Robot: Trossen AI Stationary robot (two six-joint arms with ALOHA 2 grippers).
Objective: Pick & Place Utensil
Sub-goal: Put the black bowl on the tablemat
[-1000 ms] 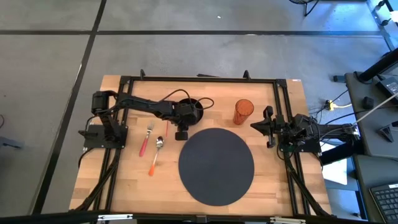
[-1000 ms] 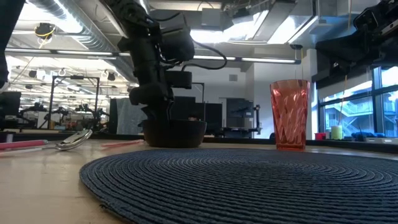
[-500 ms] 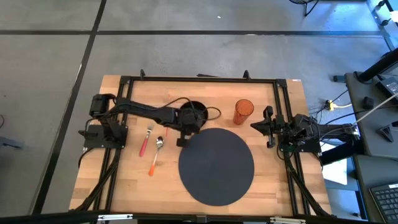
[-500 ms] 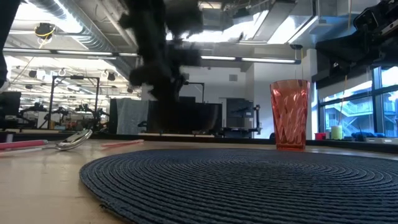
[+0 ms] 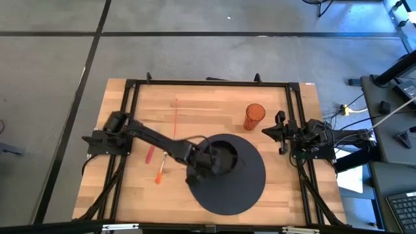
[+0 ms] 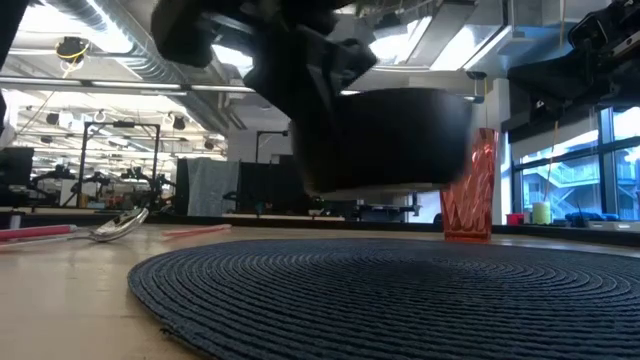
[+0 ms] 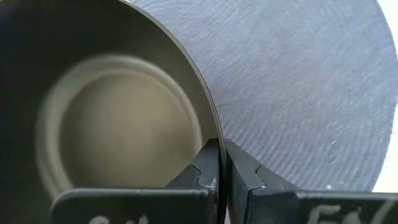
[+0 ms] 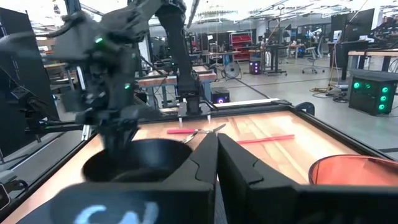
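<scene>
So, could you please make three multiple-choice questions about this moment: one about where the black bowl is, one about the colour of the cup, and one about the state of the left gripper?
1. Where is the black bowl?
A. Held above the round dark mat
B. Resting on the bare wood beside the cup
C. On the floor

2. What colour is the cup?
A. Blue
B. Orange-red
C. White

3. What is the state of the left gripper?
A. Open and empty
B. Shut on a spoon
C. Shut on the bowl's rim

Answers:
1. A: the low view shows the bowl lifted, with a gap under it, over the mat.
2. B: the high view and the low view both show it orange-red.
3. C: the left wrist view shows both fingers pinching the rim.
</scene>
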